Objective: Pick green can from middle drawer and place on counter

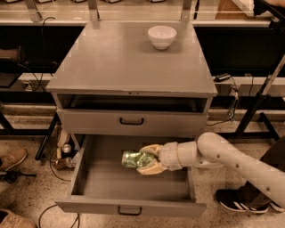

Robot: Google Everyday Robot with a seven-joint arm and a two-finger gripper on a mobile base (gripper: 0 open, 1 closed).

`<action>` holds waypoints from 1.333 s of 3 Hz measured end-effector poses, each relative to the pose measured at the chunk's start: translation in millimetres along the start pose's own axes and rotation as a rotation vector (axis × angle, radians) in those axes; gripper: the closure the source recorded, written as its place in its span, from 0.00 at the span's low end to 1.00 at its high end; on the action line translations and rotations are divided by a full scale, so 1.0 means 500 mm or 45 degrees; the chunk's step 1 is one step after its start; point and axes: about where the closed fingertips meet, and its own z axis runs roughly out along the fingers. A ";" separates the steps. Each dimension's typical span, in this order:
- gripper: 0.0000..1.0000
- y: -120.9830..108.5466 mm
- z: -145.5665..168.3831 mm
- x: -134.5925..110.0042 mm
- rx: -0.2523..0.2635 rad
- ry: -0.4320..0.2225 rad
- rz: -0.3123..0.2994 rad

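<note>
The green can (135, 159) lies on its side between the tan fingers of my gripper (145, 159), which is shut on it. The can hangs above the floor of the open middle drawer (129, 207), near the drawer's centre. My pale arm (222, 156) reaches in from the right. The grey counter (129, 62) is the cabinet top above, with a white bowl (162, 36) at its back right.
A closed drawer with a black handle (131, 121) and a dark slot (133, 103) sit above the open drawer. Shoes (11, 158) and cables lie on the floor at the left, a shoe (240, 200) at the right. A shelf with metal posts (93, 9) runs behind.
</note>
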 end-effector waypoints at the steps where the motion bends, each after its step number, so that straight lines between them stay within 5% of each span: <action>1: 1.00 -0.010 -0.075 -0.075 0.034 0.052 -0.111; 2: 1.00 -0.010 -0.075 -0.076 0.034 0.052 -0.111; 4: 1.00 -0.058 -0.277 -0.204 0.189 0.019 -0.305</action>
